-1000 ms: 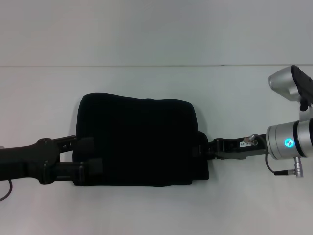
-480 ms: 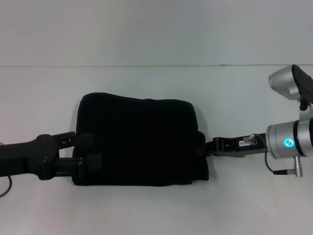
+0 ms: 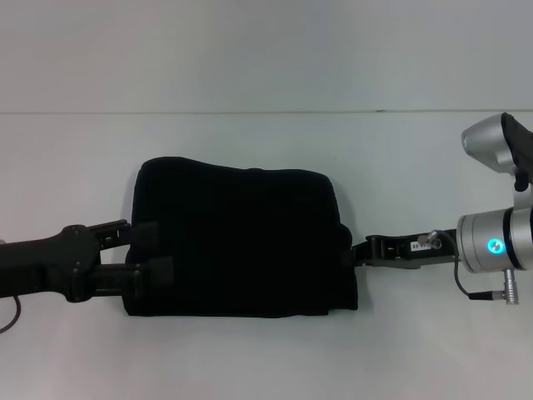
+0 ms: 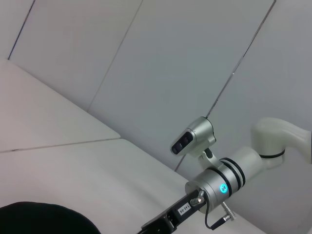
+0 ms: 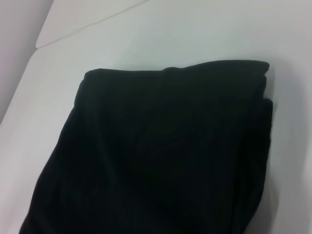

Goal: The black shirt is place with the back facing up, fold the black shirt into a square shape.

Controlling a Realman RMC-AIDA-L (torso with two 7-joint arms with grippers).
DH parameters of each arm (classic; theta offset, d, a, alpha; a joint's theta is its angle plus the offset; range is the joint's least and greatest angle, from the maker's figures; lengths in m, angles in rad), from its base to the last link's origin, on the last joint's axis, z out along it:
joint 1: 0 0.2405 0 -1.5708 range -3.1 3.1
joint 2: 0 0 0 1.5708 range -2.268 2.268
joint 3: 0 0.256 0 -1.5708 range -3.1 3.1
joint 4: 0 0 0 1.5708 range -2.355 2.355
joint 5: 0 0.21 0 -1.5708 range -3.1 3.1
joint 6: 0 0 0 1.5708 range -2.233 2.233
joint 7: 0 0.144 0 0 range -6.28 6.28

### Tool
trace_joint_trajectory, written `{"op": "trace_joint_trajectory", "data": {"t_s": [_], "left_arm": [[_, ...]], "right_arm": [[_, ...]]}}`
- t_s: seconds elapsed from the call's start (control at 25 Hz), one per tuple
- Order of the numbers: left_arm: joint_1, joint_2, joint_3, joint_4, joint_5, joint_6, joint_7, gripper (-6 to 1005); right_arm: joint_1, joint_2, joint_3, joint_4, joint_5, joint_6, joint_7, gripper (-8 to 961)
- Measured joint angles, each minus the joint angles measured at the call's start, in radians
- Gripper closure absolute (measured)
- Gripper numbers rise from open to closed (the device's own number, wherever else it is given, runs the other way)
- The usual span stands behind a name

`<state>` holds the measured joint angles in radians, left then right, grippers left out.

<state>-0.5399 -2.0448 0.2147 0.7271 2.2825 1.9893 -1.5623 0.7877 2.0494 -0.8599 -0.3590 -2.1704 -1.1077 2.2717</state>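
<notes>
The black shirt [image 3: 237, 237] lies folded into a thick rectangular pad in the middle of the white table [image 3: 266, 358], plain side up. It fills the right wrist view [image 5: 161, 156], and one edge shows in the left wrist view [image 4: 44, 219]. My left gripper [image 3: 162, 252] is at the shirt's left edge, fingers [image 3: 148, 233] spread apart, holding nothing that I can see. My right gripper [image 3: 346, 250] is low against the shirt's right edge; its tip blends into the black cloth.
The table's far edge meets a pale wall [image 3: 266, 50]. The right arm's silver wrist with its blue light [image 3: 491, 246] is at the right, and it also shows in the left wrist view [image 4: 219, 185].
My left gripper has barely moved at the shirt's edge. My right arm has stayed where it was. The shirt has stayed in place.
</notes>
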Motion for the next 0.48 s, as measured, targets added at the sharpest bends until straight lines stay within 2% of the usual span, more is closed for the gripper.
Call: {"op": "trace_joint_trajectory", "data": {"t_s": [0.12, 0.48], "left_arm": [[0.000, 0.000, 0.000, 0.000, 0.000, 0.000, -0.002, 60], [0.000, 0.000, 0.000, -0.001, 0.000, -0.002, -0.003, 60]], "right_arm": [[-0.009, -0.001, 0.023, 0.000, 0.000, -0.007, -0.019, 897], [-0.034, -0.013, 0.057, -0.008, 0.000, -0.034, -0.053, 897]]}}
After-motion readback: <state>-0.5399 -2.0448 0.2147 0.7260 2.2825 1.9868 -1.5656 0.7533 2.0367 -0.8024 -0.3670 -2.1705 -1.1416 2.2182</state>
